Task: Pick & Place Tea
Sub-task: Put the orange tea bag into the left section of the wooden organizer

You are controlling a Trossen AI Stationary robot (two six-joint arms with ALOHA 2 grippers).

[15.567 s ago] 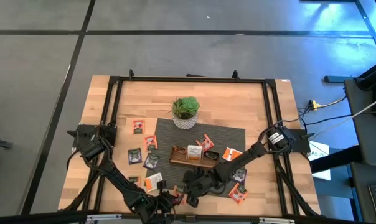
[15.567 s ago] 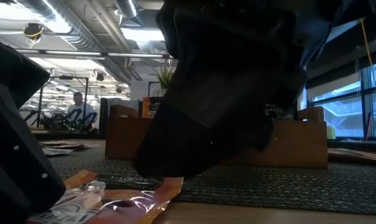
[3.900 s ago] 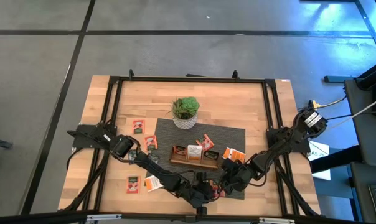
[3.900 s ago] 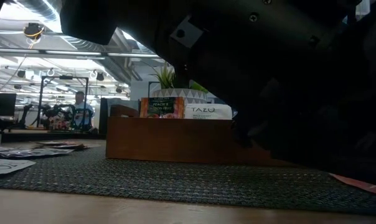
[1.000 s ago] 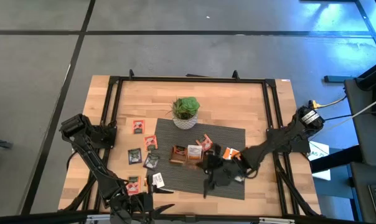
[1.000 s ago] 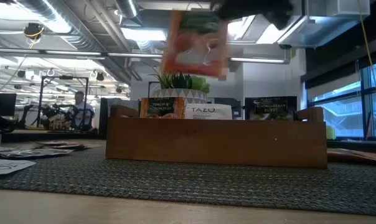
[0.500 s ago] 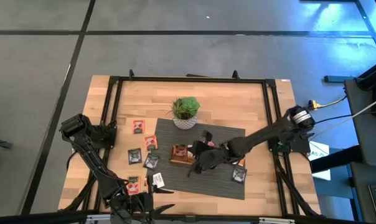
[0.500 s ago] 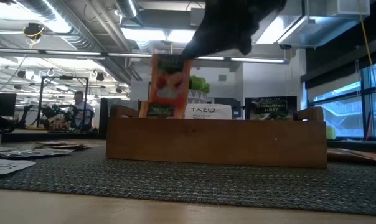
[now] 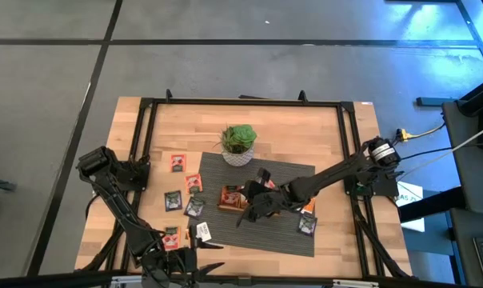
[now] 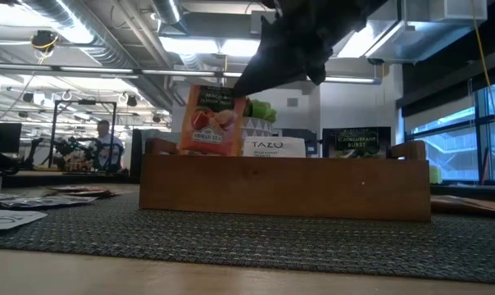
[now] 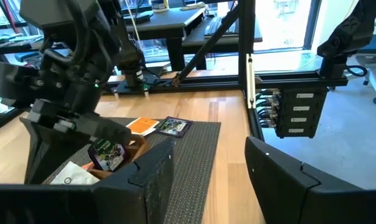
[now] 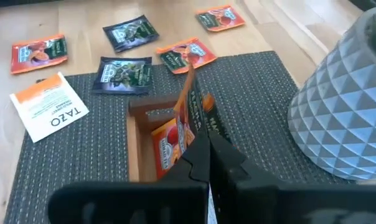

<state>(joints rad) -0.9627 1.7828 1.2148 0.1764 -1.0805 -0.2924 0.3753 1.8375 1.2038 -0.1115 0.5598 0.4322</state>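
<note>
Right hand [image 12: 200,146] pinching an orange-red tea sachet [image 10: 208,120] over the wooden tray [image 10: 284,187], dark woven mat [image 9: 293,172] beneath on wooden worktop [image 9: 305,132], left hand [image 11: 206,180] spread, open-plan office behind

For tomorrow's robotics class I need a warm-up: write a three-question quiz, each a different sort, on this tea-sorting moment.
1. True or false: the right gripper is shut on an orange-red sachet.
2. That sachet hangs over which end of the wooden tray, seen in the low view? A) left B) middle C) right
3. Fill in: the left gripper, near the table's front edge, is ____.

Key: 1 true; 2 A; 3 open
</note>
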